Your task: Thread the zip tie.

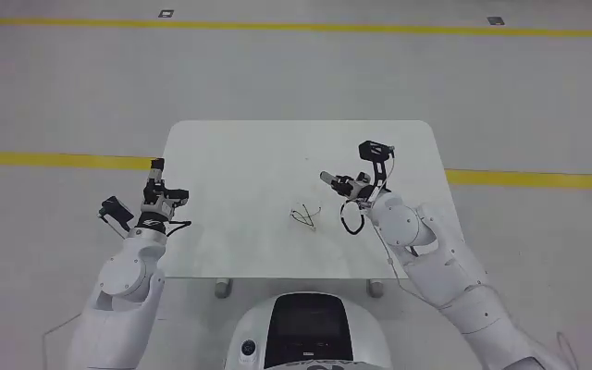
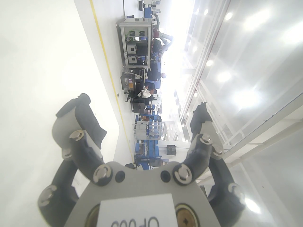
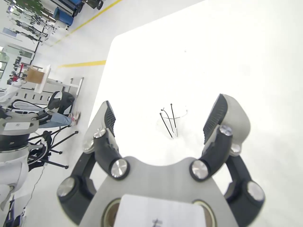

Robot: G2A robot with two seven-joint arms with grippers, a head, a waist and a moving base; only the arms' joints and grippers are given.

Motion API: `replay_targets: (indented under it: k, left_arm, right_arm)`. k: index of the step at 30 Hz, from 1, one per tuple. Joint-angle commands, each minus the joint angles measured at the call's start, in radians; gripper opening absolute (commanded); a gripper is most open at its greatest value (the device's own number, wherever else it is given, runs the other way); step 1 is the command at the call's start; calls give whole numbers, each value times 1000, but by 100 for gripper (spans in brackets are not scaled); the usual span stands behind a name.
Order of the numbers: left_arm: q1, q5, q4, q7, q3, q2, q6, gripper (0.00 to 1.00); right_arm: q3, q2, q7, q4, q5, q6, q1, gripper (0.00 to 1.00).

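Both grippers wide open and empty; zip ties loose on the table.

In the top view I see the zip ties (image 1: 305, 217) lying crossed in a small heap on the table (image 1: 240, 157), a little right of its middle and toward the near edge. The right gripper (image 1: 330, 179) sits near them on their right, and the left gripper (image 1: 155, 167) is well apart at the table's left edge. My left wrist view has its jaws spread wide with nothing between them (the room beyond shows through the gap). My right wrist view has jaws just as wide, gripping nothing, with the zip ties (image 3: 169, 121) lying on the table seen between them.
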Motion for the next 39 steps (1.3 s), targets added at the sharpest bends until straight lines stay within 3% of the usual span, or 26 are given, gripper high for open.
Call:
replay_targets:
  k: [1,5,8,10,17,22,33,39]
  left_arm:
    - [0,0,0,0,0,0,0,100]
    - [0,0,0,0,0,0,0,100]
    - [0,0,0,0,0,0,0,100]
    - [0,0,0,0,0,0,0,100]
    - [0,0,0,0,0,0,0,100]
    - [0,0,0,0,0,0,0,100]
    - [0,0,0,0,0,0,0,100]
    - [0,0,0,0,0,0,0,100]
  right_arm:
    - [0,0,0,0,0,0,0,100]
    - [-7,3,7,-3,-50,-7,3,100]
    - [-33,9,106,-32,-159,-15,26,100]
    - [-68,6,191,-22,-212,-28,71,100]
    - [-260,-46,389,115,-315,-48,268,100]
    - [-361,-94,455,233,-297,-52,353,100]
    - [-362,-102,442,252,-283,-34,364,100]
    - [-393,-115,523,271,-308,-117,409,100]
